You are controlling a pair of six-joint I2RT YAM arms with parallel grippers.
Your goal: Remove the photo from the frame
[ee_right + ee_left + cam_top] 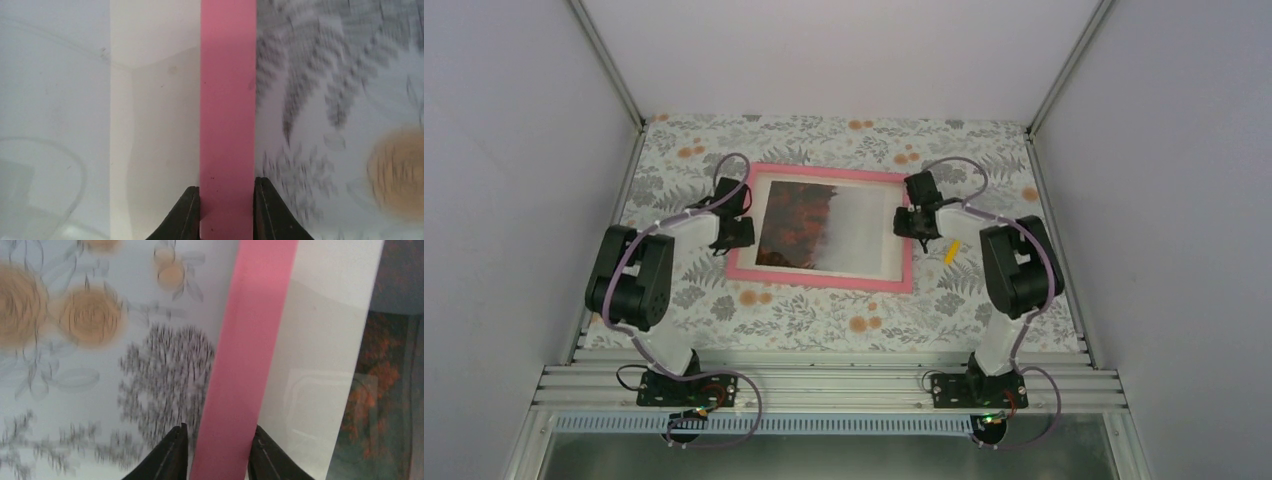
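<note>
Left gripper (220,428): open around frame (250,340), left bar.
Right gripper (226,185): clamped on its right bar.
Photo (809,225): inside the frame.

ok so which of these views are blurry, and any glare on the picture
top external: sharp, evenly lit. left wrist: tablecloth smeared, frame crisper, faint boxy reflection across the photo. right wrist: tablecloth print blurred too, a curved reflection lower left over the photo.
</note>
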